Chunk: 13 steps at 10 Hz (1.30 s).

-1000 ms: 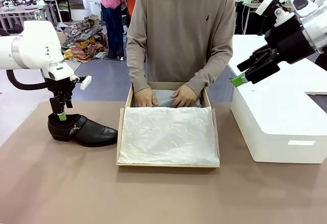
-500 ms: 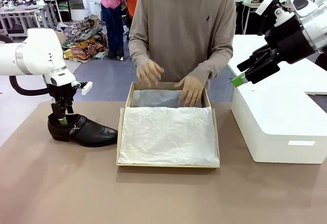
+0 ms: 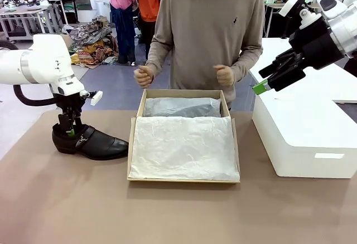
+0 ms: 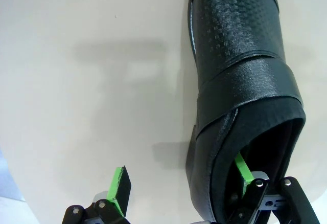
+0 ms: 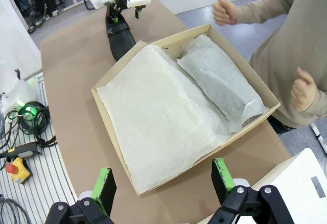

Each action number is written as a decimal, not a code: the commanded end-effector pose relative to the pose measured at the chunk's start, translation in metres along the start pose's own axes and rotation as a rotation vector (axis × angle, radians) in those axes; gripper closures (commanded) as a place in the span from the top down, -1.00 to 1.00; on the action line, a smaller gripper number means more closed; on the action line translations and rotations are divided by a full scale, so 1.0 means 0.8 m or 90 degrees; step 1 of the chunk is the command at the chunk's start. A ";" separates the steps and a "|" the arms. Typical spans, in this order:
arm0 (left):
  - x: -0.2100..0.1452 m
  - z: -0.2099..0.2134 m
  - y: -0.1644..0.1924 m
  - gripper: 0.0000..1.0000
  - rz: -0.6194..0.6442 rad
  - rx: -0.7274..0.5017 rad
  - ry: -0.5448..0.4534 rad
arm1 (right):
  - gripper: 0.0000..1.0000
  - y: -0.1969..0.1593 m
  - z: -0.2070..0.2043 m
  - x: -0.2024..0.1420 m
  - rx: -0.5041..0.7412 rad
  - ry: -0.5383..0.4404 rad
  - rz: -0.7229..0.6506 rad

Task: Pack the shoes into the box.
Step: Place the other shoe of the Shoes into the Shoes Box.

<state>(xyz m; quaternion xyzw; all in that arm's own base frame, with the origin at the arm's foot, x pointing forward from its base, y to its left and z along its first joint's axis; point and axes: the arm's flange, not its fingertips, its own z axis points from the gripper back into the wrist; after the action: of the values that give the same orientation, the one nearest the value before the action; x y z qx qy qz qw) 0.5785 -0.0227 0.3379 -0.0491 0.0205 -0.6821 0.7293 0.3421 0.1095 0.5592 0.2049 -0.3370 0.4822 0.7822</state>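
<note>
Shoe [image 4: 235, 40] toe past left wrist view's top edge; tissue bundle [image 3: 182, 107] in the box [image 3: 132, 144], contents unseen.

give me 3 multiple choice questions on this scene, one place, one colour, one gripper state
1. Where is the black shoe relative to the cardboard box? A inside it; B on the table to its left; C on its far rim.
2. What colour is the tissue paper in the box? A white; B red; C black.
3. How is the left gripper? A shut on the toe; B raised above the box; C open, astride the heel wall.
Answers: B, the shoe lies on the table beside the box; A, the lining is white; C, one finger is inside the shoe opening, the other outside.
</note>
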 end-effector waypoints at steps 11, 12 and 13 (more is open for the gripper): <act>0.000 0.011 -0.001 -1.00 -0.004 -0.008 0.006 | 1.00 -0.004 -0.001 0.000 0.012 -0.019 0.013; -0.001 0.016 -0.003 -1.00 -0.003 -0.004 0.014 | 1.00 -0.004 -0.001 0.000 0.012 -0.019 0.013; -0.004 0.024 -0.004 -1.00 0.001 0.004 0.016 | 1.00 -0.004 -0.001 0.000 0.012 -0.019 0.013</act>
<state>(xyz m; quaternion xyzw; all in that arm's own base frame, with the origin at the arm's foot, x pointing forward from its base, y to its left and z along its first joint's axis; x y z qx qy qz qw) 0.5784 -0.0245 0.3477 -0.0541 0.0304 -0.6855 0.7254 0.3421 0.1095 0.5592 0.2049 -0.3370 0.4823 0.7822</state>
